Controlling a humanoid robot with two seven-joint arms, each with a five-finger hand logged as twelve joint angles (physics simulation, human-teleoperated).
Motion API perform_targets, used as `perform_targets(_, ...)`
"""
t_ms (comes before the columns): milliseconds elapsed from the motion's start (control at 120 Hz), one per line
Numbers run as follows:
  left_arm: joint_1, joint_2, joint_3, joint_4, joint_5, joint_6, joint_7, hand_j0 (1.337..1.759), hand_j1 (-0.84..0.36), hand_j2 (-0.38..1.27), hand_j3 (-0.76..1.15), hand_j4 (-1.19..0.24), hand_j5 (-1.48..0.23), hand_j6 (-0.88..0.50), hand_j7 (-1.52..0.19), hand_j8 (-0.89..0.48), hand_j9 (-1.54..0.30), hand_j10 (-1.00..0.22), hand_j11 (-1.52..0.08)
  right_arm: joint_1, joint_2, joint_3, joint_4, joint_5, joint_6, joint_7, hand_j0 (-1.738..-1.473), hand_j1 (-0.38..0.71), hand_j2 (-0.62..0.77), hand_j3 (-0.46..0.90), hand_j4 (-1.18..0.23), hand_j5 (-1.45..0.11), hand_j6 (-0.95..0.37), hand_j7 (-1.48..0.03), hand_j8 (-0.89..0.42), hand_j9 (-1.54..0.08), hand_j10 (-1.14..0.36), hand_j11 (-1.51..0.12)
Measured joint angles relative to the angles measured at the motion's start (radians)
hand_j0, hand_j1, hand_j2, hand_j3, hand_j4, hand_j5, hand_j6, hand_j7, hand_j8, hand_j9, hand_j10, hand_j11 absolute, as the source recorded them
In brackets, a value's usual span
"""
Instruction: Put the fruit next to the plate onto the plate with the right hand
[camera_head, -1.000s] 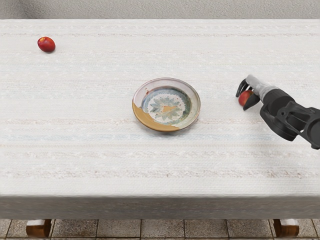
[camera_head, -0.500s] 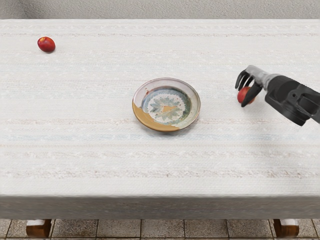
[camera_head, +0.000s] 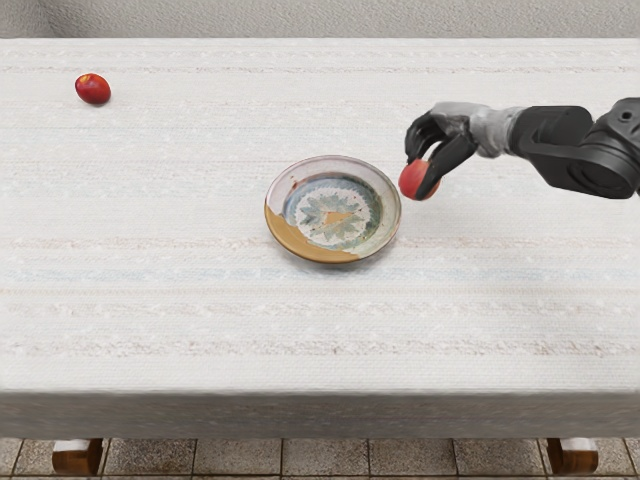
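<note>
A small red fruit (camera_head: 414, 179) is held in my right hand (camera_head: 428, 152), whose dark fingers curl around it. The hand hovers just past the right rim of the patterned plate (camera_head: 372, 232), which lies at the middle of the table with nothing on it. The right arm (camera_head: 570, 145) reaches in from the right edge. A second red fruit (camera_head: 92, 88) lies far off at the table's back left corner. The left arm does not show.
The table (camera_head: 320, 330) has a pale woven cloth and fills the view; its front edge runs along the bottom. Tiled floor and two table feet show below it.
The right hand has lifted the red fruit from its spot at the right of the table and carried it leftward to the plate's right rim.
</note>
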Motion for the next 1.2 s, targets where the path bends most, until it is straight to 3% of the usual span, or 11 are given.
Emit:
perform_targets(133,0.000,0.000,0.000,0.000,0.000,0.001,0.000,1.658,0.06,0.05,0.00,-0.25,-0.32,-0.25,-0.32,-0.25,-0.32,-0.25,-0.32,0.002,0.039,0.035,0.010,0.030,0.028,0.000,-1.656,0.33,0.63,0.00,-0.85,-1.20,-0.76,-1.13,-0.37,-1.16,-0.44,-1.15)
perform_targets(150,0.000,0.000,0.000,0.000,0.000,0.001,0.000,1.658,0.06,0.05,0.00,-0.25,-0.32,-0.25,-0.32,-0.25,-0.32,-0.25,-0.32,0.003,0.046,0.038,0.010,0.031,0.029,0.000,-1.657,0.33,0.58,0.00,-0.85,-1.19,-0.77,-1.13,-0.38,-1.16,-0.44,-1.15)
perform_targets(283,0.000,0.000,0.000,0.000,0.000,0.000,0.000,1.658,0.06,0.05,0.00,-0.25,-0.32,-0.25,-0.32,-0.25,-0.32,-0.25,-0.32,0.003,0.098,0.052,0.008,0.037,0.033,-0.001,-1.657,0.35,0.58,0.00,-0.85,-1.19,-0.82,-1.13,-0.36,-1.15,-0.47,-1.14)
perform_targets(400,0.000,0.000,0.000,0.000,0.000,0.000,0.000,1.658,0.06,0.05,0.00,-0.25,-0.32,-0.25,-0.32,-0.25,-0.32,-0.25,-0.32,0.003,0.121,0.058,-0.002,0.039,0.028,0.005,-1.658,0.23,0.30,0.00,-0.63,-0.87,-0.62,-0.84,-0.35,-0.85,-0.41,-0.84)
perform_targets(550,0.000,0.000,0.000,0.000,0.000,0.000,0.000,1.658,0.06,0.05,0.00,-0.25,-0.32,-0.25,-0.32,-0.25,-0.32,-0.25,-0.32,0.003,0.121,0.074,-0.008,0.065,0.034,0.006,-1.658,-0.03,0.14,0.00,-0.34,-0.47,-0.33,-0.45,-0.20,-0.46,-0.24,-0.45)
perform_targets(717,0.000,0.000,0.000,0.000,0.000,0.000,0.000,1.658,0.06,0.05,0.00,-0.25,-0.32,-0.25,-0.32,-0.25,-0.32,-0.25,-0.32,-0.018,-0.044,0.133,-0.017,0.391,0.283,0.008,-1.658,-0.18,0.06,0.00,-0.17,-0.24,-0.17,-0.23,-0.11,-0.23,-0.13,-0.23)
perform_targets(858,0.000,0.000,0.000,0.000,0.000,0.000,0.000,1.658,0.06,0.05,0.00,-0.25,-0.32,-0.25,-0.32,-0.25,-0.32,-0.25,-0.32,-0.077,-0.182,0.147,-0.019,0.609,0.369,0.003,-1.658,-0.24,0.03,0.00,-0.11,-0.14,-0.10,-0.14,-0.08,-0.14,-0.08,-0.14)
perform_targets(1200,0.000,0.000,0.000,0.000,0.000,0.000,0.000,1.658,0.06,0.05,0.00,-0.25,-0.32,-0.25,-0.32,-0.25,-0.32,-0.25,-0.32,-0.193,-0.371,0.149,-0.024,0.798,0.398,0.006,-1.658,-0.29,0.00,0.00,-0.05,-0.07,-0.05,-0.07,-0.04,-0.07,-0.05,-0.07)
